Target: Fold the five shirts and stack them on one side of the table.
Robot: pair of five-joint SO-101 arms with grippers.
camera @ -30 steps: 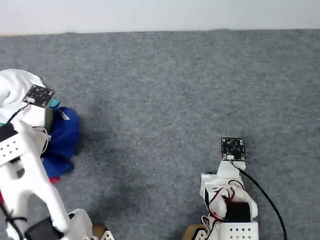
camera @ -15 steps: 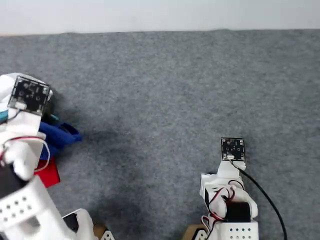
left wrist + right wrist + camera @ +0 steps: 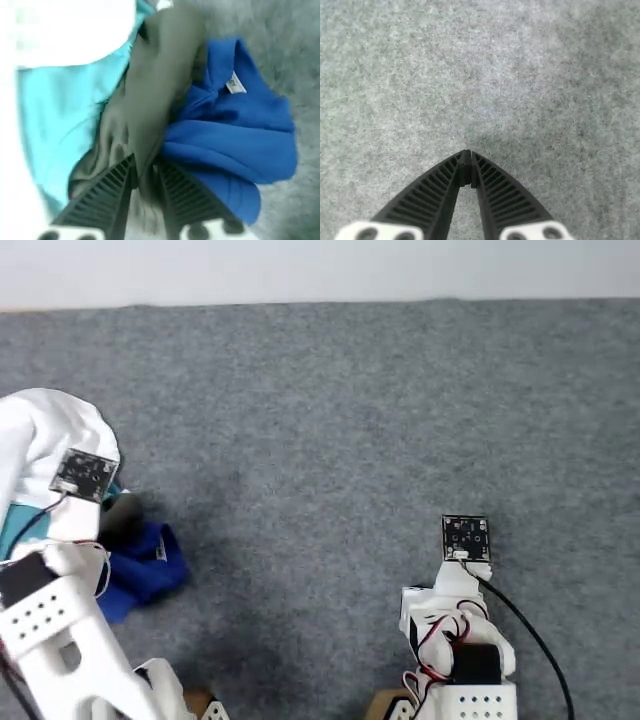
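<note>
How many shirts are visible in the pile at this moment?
4: white shirt on top, teal shirt under it, grey shirt in the left gripper, blue shirt beside that. Another may be hidden.

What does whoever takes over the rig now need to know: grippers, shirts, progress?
Left gripper: shut on grey shirt, at the pile.
Right gripper: shut, empty, over bare table.
Shirts: grey shirt, blue shirt, teal shirt and white shirt lie crumpled in one heap on the left arm's side.
Done: nothing folded.
Left: spread, fold and stack every shirt.
</note>
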